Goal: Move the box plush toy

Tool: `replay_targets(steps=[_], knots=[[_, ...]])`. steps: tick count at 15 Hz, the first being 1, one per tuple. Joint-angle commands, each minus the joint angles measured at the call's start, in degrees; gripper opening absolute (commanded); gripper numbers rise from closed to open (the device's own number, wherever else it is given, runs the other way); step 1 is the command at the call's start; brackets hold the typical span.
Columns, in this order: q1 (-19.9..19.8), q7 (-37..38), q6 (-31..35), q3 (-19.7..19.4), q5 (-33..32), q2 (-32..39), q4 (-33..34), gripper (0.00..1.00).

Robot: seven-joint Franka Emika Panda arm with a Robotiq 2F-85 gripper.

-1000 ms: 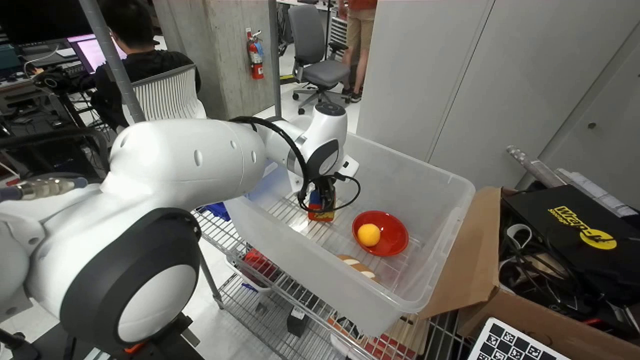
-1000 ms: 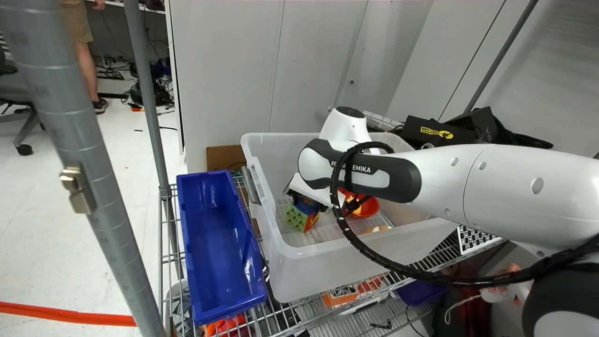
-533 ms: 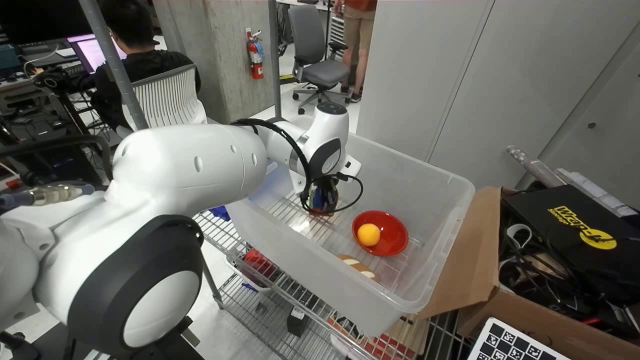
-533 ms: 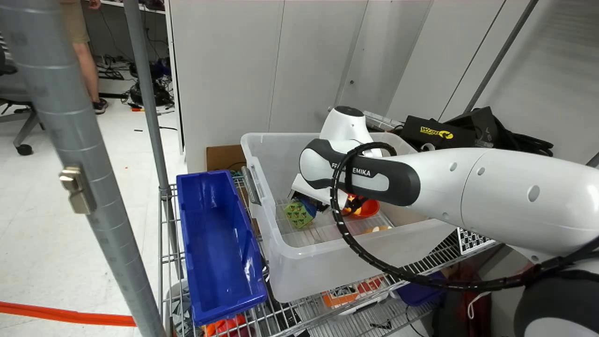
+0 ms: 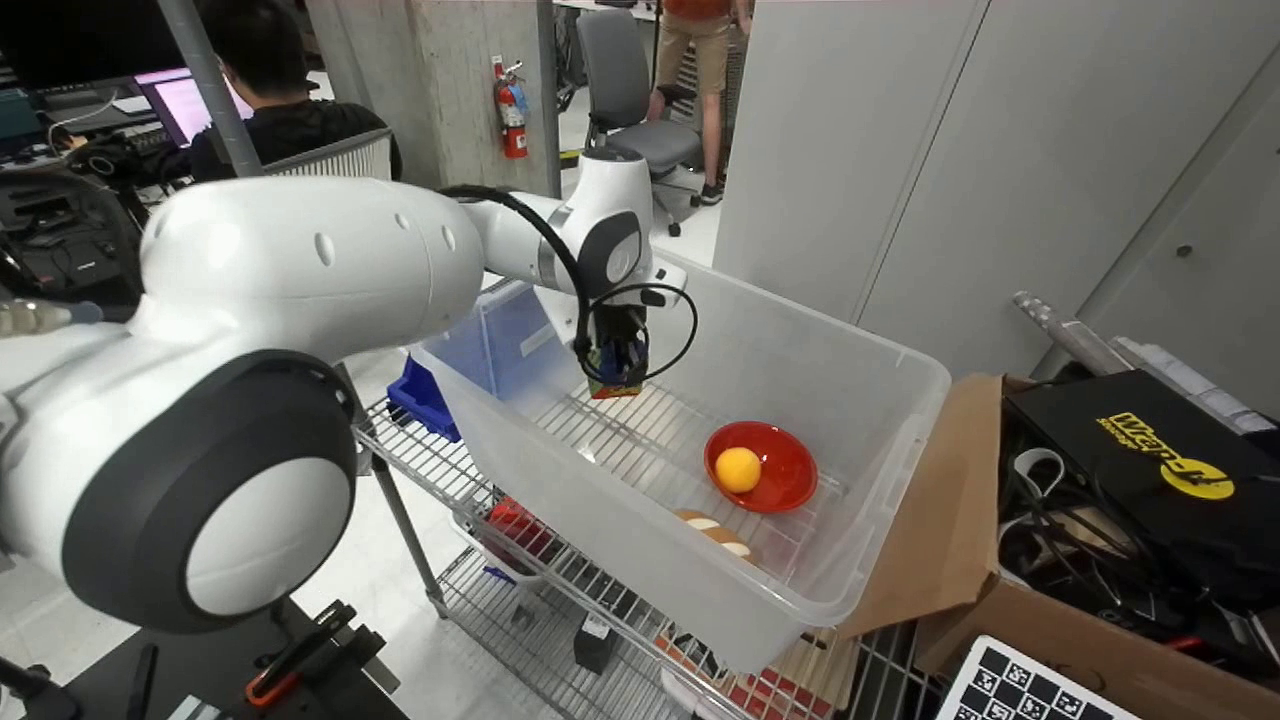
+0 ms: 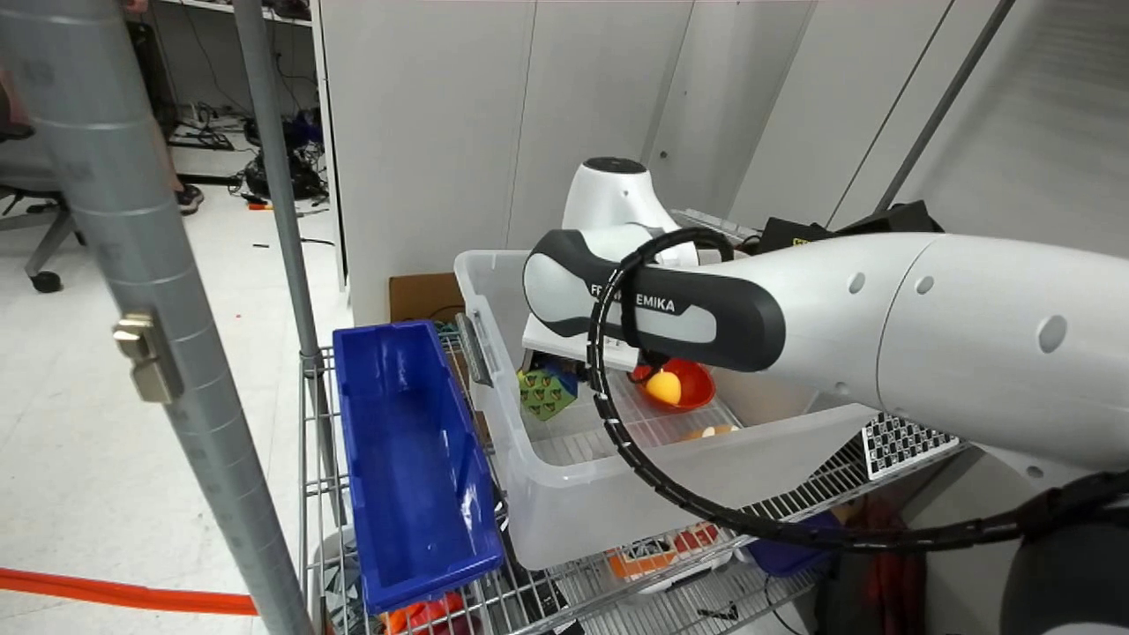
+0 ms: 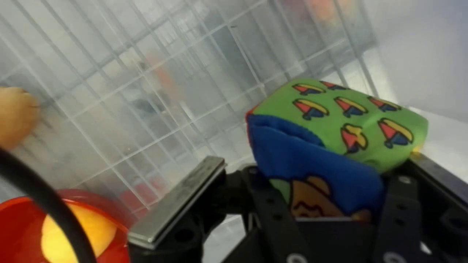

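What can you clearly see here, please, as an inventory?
tub: 1, clear, on rack
rack: 1, silver, under tub
plush toy: 1, multicoloured, in gripper
bowl: 1, red, in tub
ball: 1, yellow-orange, in bowl
bread-like item: 1, brown and white, in tub
tray: 1, blue, beside tub
open carton: 1, brown, beside tub
board: 1, black and white, beside open carton
extinguisher: 1, red, background
people: 2, black and orange tops, background
arm: 1, mostly white, over tub
gripper: 1, black, holding plush toy
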Motion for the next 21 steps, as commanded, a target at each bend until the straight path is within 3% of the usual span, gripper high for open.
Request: replay_targets(steps=[1, 3, 6, 9, 17, 18, 19, 21], knots=[[2.46, 4.3, -7.88, -4.21, -3.8, -7.67, -8.28, 0.0], [3.3, 2.96, -13.95, -4.8, -4.8, -10.76, -11.86, 0.0], [3.4, -2.83, -15.54, -3.18, -4.18, -13.25, -16.84, 0.0], [3.96, -5.91, -12.0, -3.02, -4.47, -12.04, -18.93, 0.0], [4.8, -5.4, -8.63, -3.22, -6.68, -6.09, -18.68, 0.0], [5.19, -5.08, -8.95, -3.33, -7.13, -6.64, -19.2, 0.25], [5.21, -4.97, -9.63, -3.11, -7.0, -7.08, -19.51, 0.27], [6.14, -4.17, -10.89, -3.66, -6.05, -8.94, -21.39, 0.41]])
